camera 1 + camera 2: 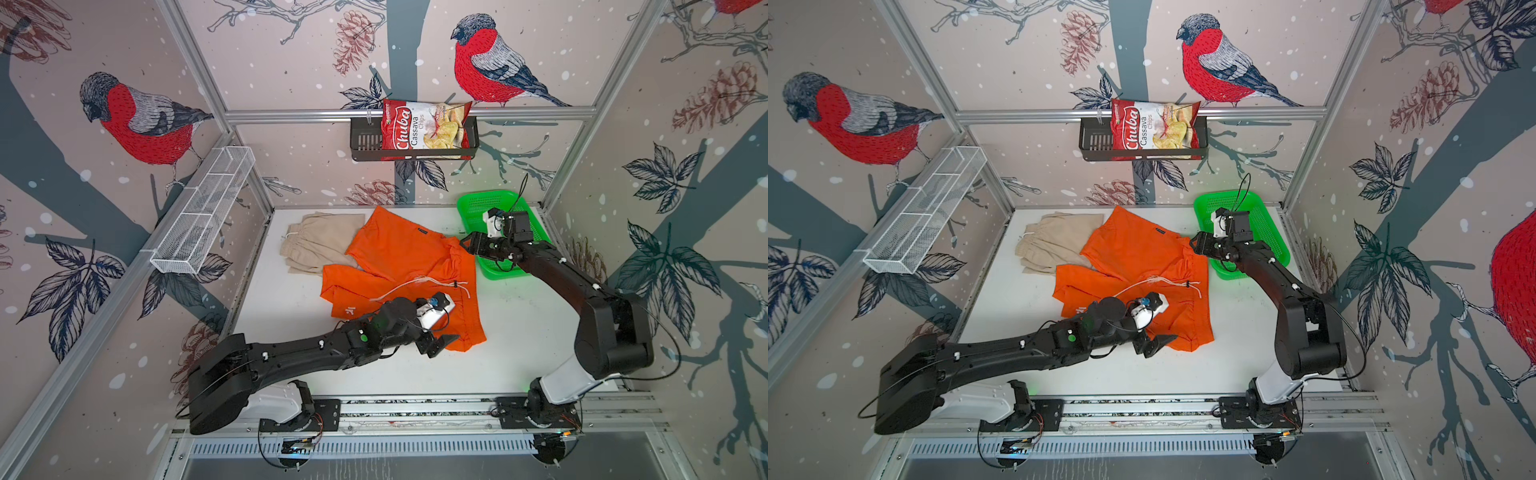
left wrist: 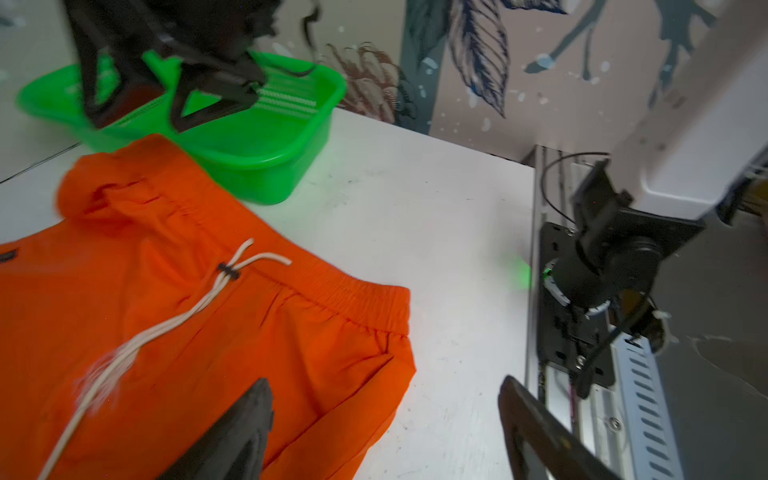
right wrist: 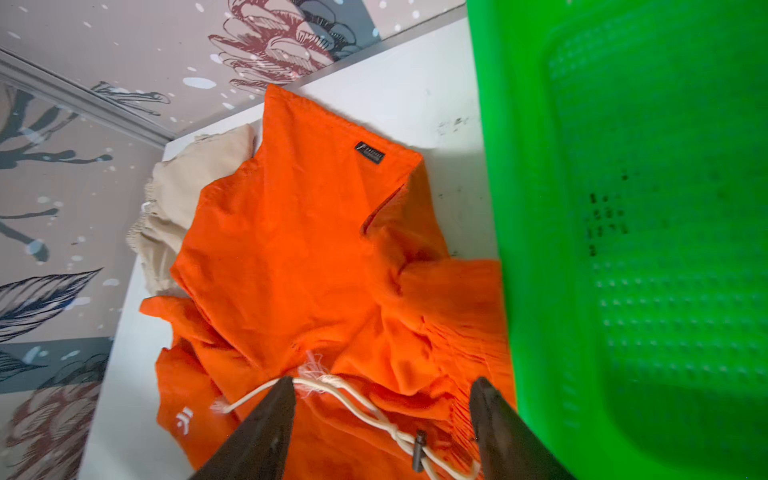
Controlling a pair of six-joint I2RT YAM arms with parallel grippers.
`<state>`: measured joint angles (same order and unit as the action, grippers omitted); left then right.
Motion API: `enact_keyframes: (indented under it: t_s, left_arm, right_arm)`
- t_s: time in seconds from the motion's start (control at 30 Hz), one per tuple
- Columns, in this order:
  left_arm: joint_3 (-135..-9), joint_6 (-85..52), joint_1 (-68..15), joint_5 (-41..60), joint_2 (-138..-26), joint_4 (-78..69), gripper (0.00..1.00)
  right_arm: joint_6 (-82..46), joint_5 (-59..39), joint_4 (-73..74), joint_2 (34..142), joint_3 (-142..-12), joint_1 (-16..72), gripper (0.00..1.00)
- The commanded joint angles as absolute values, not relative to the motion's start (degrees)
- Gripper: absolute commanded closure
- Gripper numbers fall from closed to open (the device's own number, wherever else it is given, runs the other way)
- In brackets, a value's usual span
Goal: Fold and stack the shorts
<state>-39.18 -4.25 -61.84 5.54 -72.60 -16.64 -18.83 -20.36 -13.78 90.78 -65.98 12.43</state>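
The orange shorts (image 1: 399, 253) lie spread out mid-bench (image 1: 519, 324), waistband toward the green basket (image 1: 494, 274), with the white drawstring (image 1: 419, 284) loose across the cloth. One leg overlaps the beige shorts (image 1: 311, 245), which sit bunched at the far left; the 2 pairs touch. The left pincer (image 2: 383, 382) is spread wide and holds nothing, hovering over the near waistband corner. The right pincer (image 3: 382, 380) is also spread and empty, above the far waistband corner, just beside the basket's wall. That corner is rumpled.
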Motion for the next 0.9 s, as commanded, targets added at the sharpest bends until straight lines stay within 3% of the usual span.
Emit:
enact_keyframes:
  t_s: [0.0, 0.33, 0.87]
  left_arm:
    - [-35.53, -11.56, -57.77, 2.93, -69.55, -19.66, 0.16]
    - [-27.66, -22.34, -46.86, 3.94, -64.77, -20.16, 0.15]
    - [-26.02, -25.53, -41.50, 7.38, -65.23, -20.51, 0.15]
  right_arm:
    - [-14.70, -15.05, -16.59, 89.48, -65.17, 12.47, 0.32]
    - [-17.01, -18.84, -12.91, 97.31, -65.61, 12.71, 0.31]
    - [-18.28, -8.81, -13.72, 107.50, -74.89, 11.28, 0.31]
